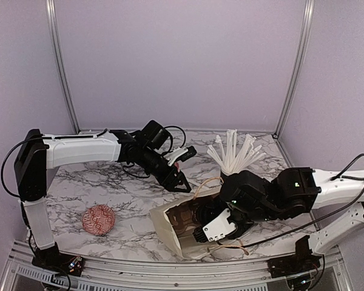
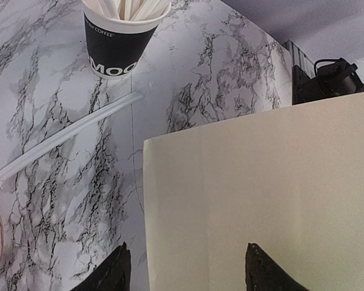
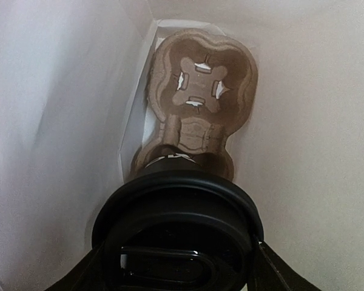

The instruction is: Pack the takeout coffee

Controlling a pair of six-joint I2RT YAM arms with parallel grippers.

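From above, the bag (image 1: 164,221) stands upright by the table's (image 1: 109,182) near edge, right of the middle, and the right gripper (image 1: 200,233) reaches into its mouth. That view hides most of what is inside. The right wrist view shows it: the coffee (image 3: 179,206), black lid on, is held above the near slot of a brown pulp carrier (image 3: 200,85) that runs to the bag's far end, its other slot bare. The right gripper (image 3: 179,270) is clamped on the coffee, a finger (image 3: 88,270) against each side just under the lid. The left gripper (image 1: 182,183) hangs over the bag's far edge, by its handle. In the top view I cannot tell how its jaws stand. The left wrist view settles it: the left gripper (image 2: 188,273) has its fingertips (image 2: 109,273) well apart over the bag's cream side (image 2: 261,182), with the bag's edge running between them. This view shows a loose wrapped straw (image 2: 67,140) lying flat on the table beside the straw cup (image 2: 118,42). The top view places that cup (image 1: 235,154) near the far edge towards the right corner, and a red-patterned bowl (image 1: 98,219) towards the near left corner, well apart from the bag.
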